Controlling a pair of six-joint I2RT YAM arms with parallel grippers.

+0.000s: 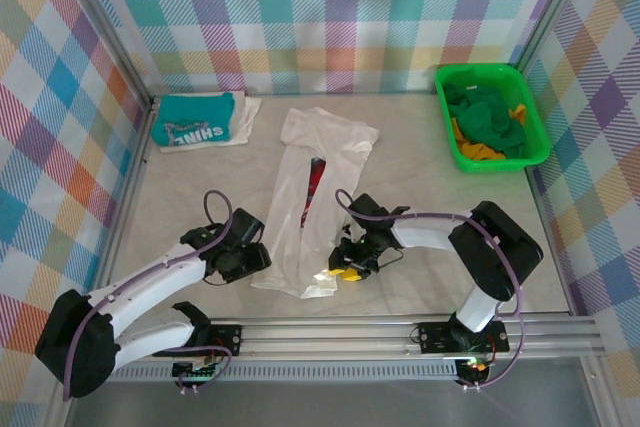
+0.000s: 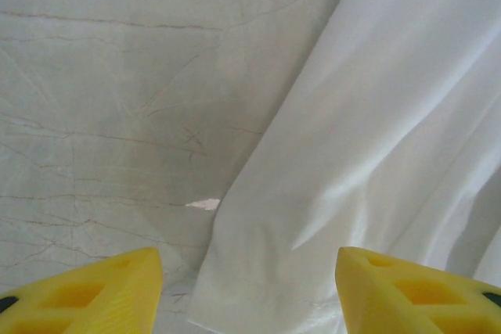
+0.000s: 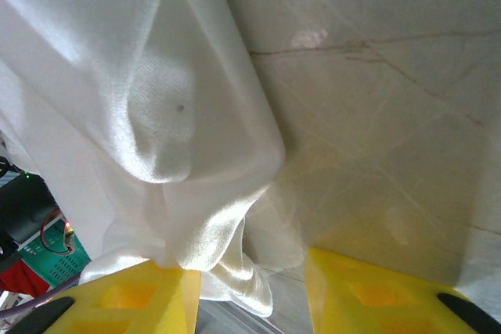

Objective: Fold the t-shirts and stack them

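A folded teal t-shirt (image 1: 197, 120) lies far left. The left gripper (image 2: 246, 262) is spread over the near left edge of the white t-shirt (image 1: 312, 187), which lies mid-table. The right gripper (image 3: 252, 267) is spread too, cloth bunched against one finger. A green basket (image 1: 537, 127) sits far right.

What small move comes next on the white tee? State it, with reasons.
Probably lower the left claw and close on the white tee's near hem corner: its yellow fingers stand open astride that edge, while the right claw has bunched cloth against one finger.
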